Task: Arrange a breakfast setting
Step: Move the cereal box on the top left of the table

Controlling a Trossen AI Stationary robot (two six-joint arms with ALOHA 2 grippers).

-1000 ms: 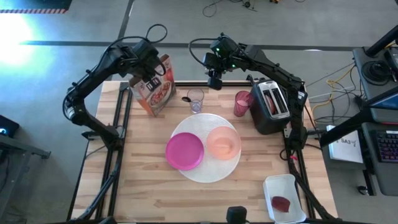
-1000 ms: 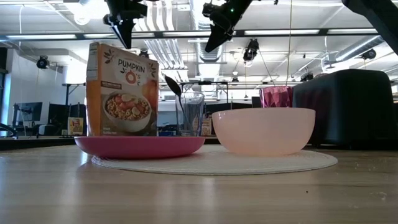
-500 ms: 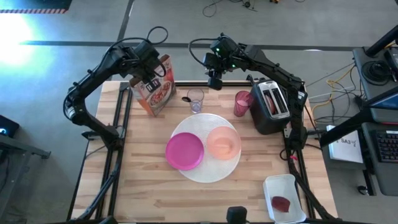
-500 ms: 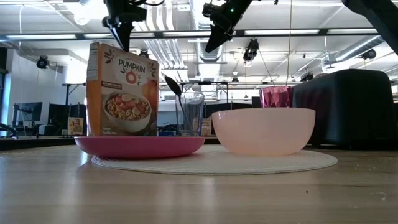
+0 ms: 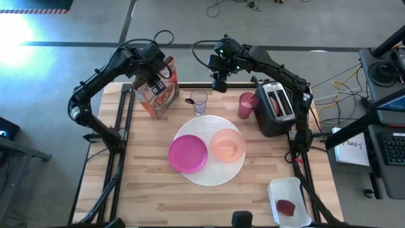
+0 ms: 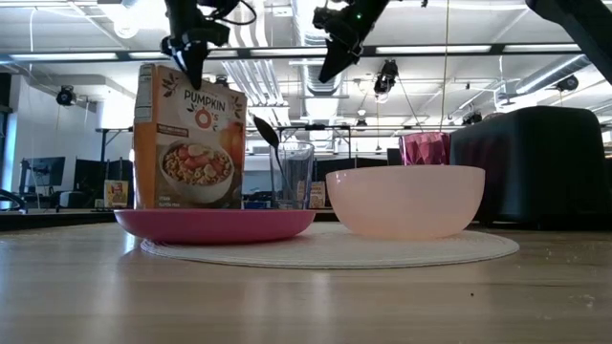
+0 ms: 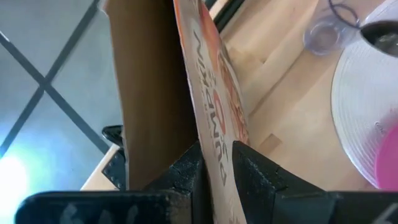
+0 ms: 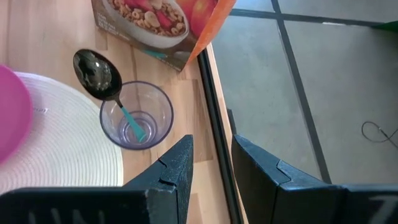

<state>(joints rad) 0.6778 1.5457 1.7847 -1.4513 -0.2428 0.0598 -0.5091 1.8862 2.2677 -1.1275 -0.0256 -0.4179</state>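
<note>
The orange cereal box (image 5: 158,92) stands at the table's far left with its top open, and my left gripper (image 7: 217,165) is part open around its top edge (image 6: 191,75). The white round mat (image 5: 215,174) carries the magenta plate (image 5: 188,154) and the peach bowl (image 5: 226,145). Behind the mat stands the small clear glass (image 8: 135,115) with the teal-handled spoon (image 8: 99,74) in it, handle down. The pink cup (image 5: 245,105) stands to its right. My right gripper (image 5: 218,85) hangs open above the table's far edge, holding nothing. My left gripper straddles the top edge of the box's printed front wall (image 7: 211,146), one finger inside the open top and one outside. The fingers come from above, slanting steeply down. The box stands nearly upright below them; the plate hides its base in the low view.
A black toaster (image 5: 275,107) stands at the far right beside the pink cup. A white tray (image 5: 289,201) with a red item sits at the near right corner. Bare wood lies along the near edge and the left side.
My left gripper has come down a little at the cereal box's top and tipped slightly. The box has shifted very slightly with it. My right gripper has kept still.
</note>
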